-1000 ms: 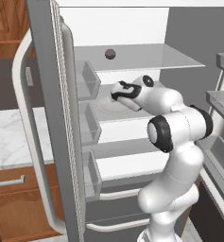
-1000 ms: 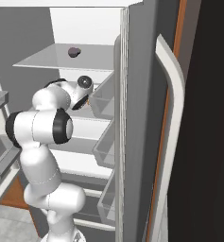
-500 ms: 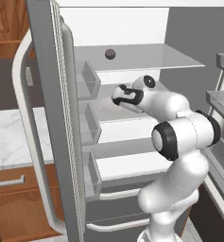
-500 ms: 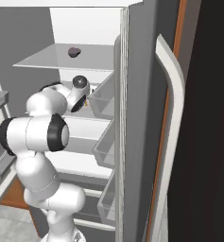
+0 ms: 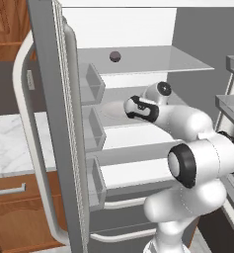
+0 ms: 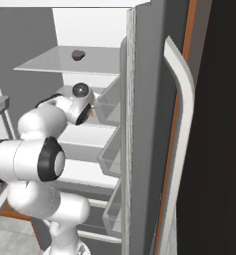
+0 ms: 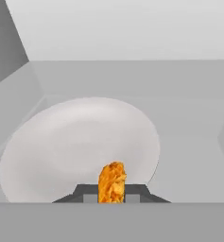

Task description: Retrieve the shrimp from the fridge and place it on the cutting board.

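Lifted off the plate (image 7: pixel 80 142), orange shrimp (image 7: pixel 112 183) sits pinched in the gripper (image 7: pixel 112 191).

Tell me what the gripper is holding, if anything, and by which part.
The gripper is shut on the shrimp, pinching its lower end between the fingertips; the rest sticks up above the plate.
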